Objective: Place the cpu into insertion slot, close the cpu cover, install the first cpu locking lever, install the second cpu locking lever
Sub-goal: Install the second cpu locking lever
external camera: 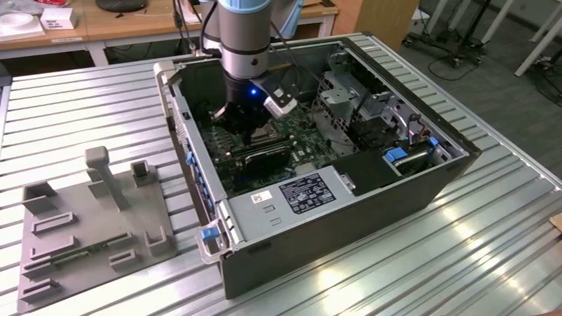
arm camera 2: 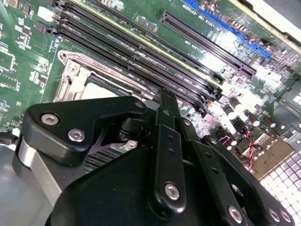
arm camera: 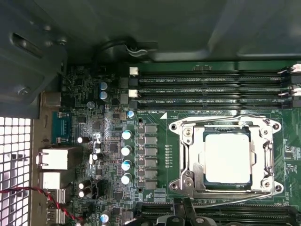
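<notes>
CPU point(arm camera: 226, 157) sits flat in the insertion slot point(arm camera: 225, 186) in the first wrist view, its pale face showing through the window of the cpu cover point(arm camera: 268, 155), which lies down over it; thin wire levers point(arm camera: 221, 117) run along the frame's edges. In the second wrist view, the gripper point(arm camera 2: 162, 101) hangs just above the socket frame point(arm camera 2: 75, 77) beside the memory slots point(arm camera 2: 141, 61), and the jaws are closed. In the exterior view, the arm point(external camera: 244, 46) reaches straight down into the open computer case point(external camera: 351, 217) on the slatted desk point(external camera: 491, 250), likely to work right at the socket.

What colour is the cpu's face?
Pale silver-grey; the cpu shows best in the first wrist view.
</notes>
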Controlling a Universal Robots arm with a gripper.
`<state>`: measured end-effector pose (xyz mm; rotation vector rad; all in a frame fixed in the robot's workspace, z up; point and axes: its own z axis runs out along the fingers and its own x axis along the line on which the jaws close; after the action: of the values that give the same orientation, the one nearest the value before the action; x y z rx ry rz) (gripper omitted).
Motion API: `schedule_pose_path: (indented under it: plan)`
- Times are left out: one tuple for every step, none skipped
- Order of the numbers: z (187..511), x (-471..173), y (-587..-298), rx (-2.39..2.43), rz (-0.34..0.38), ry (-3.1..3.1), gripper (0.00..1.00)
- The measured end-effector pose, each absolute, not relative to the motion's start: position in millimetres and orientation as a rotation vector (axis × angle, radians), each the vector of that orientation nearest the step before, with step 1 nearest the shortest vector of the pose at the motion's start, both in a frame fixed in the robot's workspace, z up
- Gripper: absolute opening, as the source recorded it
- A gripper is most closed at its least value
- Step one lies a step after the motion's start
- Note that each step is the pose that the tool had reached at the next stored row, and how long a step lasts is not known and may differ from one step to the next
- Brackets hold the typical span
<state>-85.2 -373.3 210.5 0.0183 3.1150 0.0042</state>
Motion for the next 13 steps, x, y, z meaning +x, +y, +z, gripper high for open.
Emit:
schedule_pose_path:
  plan:
    - [210.0, -85.5, -373.1, 0.018, 0.004, 3.115, 0.11]
    - [209.3, -85.9, -373.0, 0.018, 0.004, 3.115, 0.11]
    - [208.6, -86.3, -372.9, 0.018, 0.004, 3.115, 0.11]
    - [207.8, -86.7, -372.8, 0.018, 0.004, 3.115, 0.11]
    - [207.1, -87.2, -372.7, 0.018, 0.005, 3.115, 0.11]
    - [206.3, -87.7, -372.6, 0.018, 0.005, 3.115, 0.11]
    - [205.6, -88.2, -372.5, 0.018, 0.006, 3.115, 0.11]
    - [204.9, -88.7, -372.3, 0.018, 0.007, 3.115, 0.11]
    - [204.3, -89.1, -372.1, 0.018, 0.007, 3.115, 0.11]
    - [203.8, -89.5, -371.8, 0.018, 0.008, 3.115, 0.11]
    - [203.4, -89.8, -371.5, 0.018, 0.008, 3.115, 0.11]
    - [203.2, -90.1, -371.2, 0.018, 0.008, 3.115, 0.11]
    - [202.9, -90.4, -370.8, 0.018, 0.009, 3.115, 0.11]
